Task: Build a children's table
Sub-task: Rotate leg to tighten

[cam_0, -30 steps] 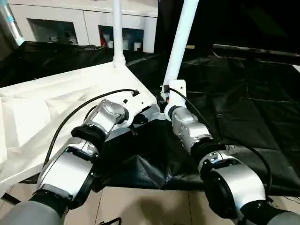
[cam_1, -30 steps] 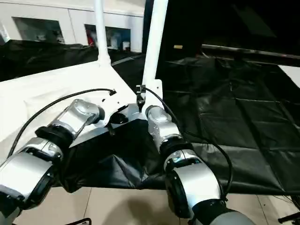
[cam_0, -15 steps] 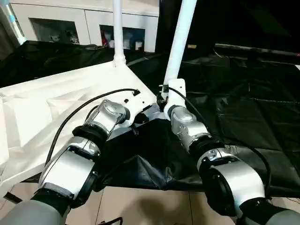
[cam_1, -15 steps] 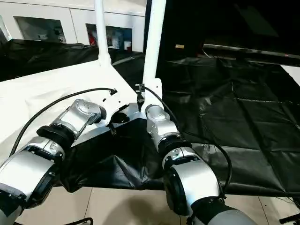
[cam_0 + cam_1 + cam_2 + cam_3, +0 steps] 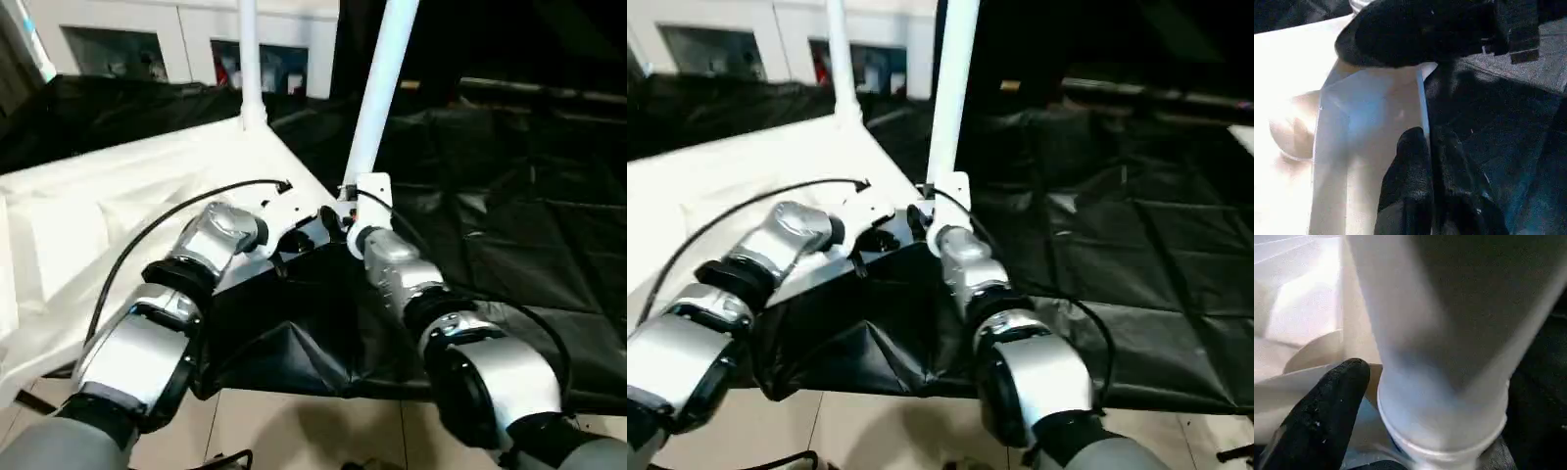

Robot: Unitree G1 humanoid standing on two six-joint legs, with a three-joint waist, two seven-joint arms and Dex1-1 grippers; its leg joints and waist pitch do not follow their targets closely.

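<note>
Two legs are up on the tabletop [image 5: 118,196] so far, and it's lying underside up across the black sheet [image 5: 509,245] covering the work table. The far leg [image 5: 247,59] stands at the tabletop's far corner, toward the white cabinet [image 5: 147,44] at the back. The near leg [image 5: 377,98] rises from the corner socket closest to us, right where both our arms meet.

What just changed: our right gripper [image 5: 1400,431] had been closed beside the base of the near leg a second ago, and now its jaws have spread wide. One black finger [image 5: 1322,406] sits off to the side of the leg's collar, not squeezing it. The leg stands on its own with a slight lean, so we'd guess it's seated in the socket, though how deep it sits we can't tell.

Our left gripper [image 5: 1427,147] hasn't budged. Its fingers are pinched together on the thin rim of the tabletop at that same corner, bracing it.

If that leg holds, that's the second of four done, and the other two corners are next.
</note>
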